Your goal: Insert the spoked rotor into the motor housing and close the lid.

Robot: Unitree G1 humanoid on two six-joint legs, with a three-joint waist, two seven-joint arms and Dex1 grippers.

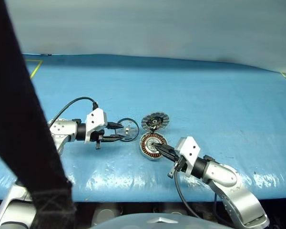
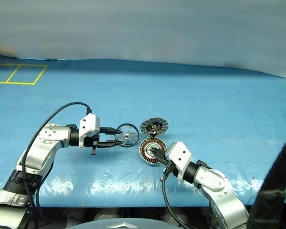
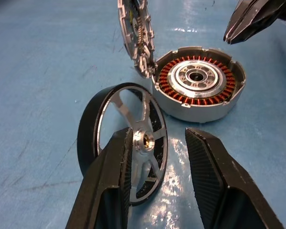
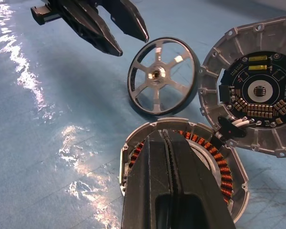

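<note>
1. A blue counter [image 2: 219,109] under a pale wall fills the head views; yellow tape lines mark its upper-left corner.
2. The left hand [image 2: 115,137], left of centre, has its fingers [image 3: 109,186] apart, tips short of the spoked rotor [image 2: 127,134], which stands on edge; they do not pinch it.
3. The right hand [image 2: 155,153], lower centre, has its fingers pressed together, tips resting over the motor housing [image 2: 151,150].
4. The housing lies flat just right of the rotor, copper windings ringing a silver hub, its well empty.
5. The lid [image 2: 154,127] stands tilted open at the housing's far edge, circuit face showing.
6. Judged step: picking up the rotor. Next calls for a firm grip, turning it flat and lowering it onto the hub.
</note>
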